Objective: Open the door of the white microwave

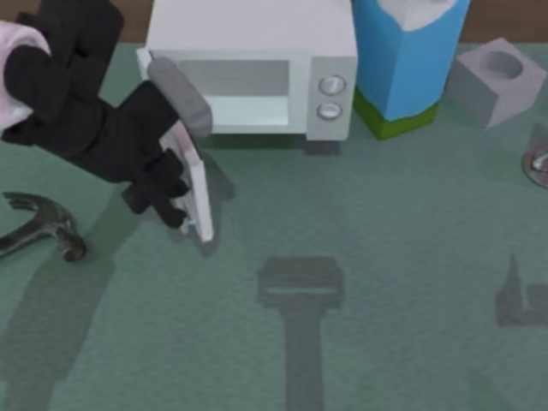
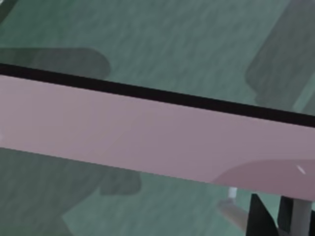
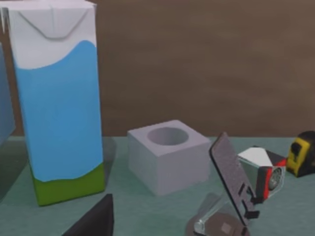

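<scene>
The white microwave (image 1: 257,34) stands at the table's back, left of centre, with two silver knobs (image 1: 330,97) on its right panel. Its door (image 1: 200,184) is swung out towards the front, hinged at the left, so the pale interior (image 1: 244,90) shows. My left gripper (image 1: 177,208) is at the door's free edge, shut on the thin handle (image 2: 301,219). In the left wrist view the door (image 2: 147,132) runs across as a pale band and dark fingers (image 2: 263,221) flank the handle. A dark part of my right gripper (image 3: 98,223) shows only in the right wrist view, low over the table.
A hammer (image 1: 43,227) lies at the left edge. A blue-and-green carton (image 1: 407,60) stands right of the microwave, with a grey cube with a round hole (image 1: 497,77) beyond it. The right wrist view adds a phone stand (image 3: 231,191) and a tape measure (image 3: 302,152).
</scene>
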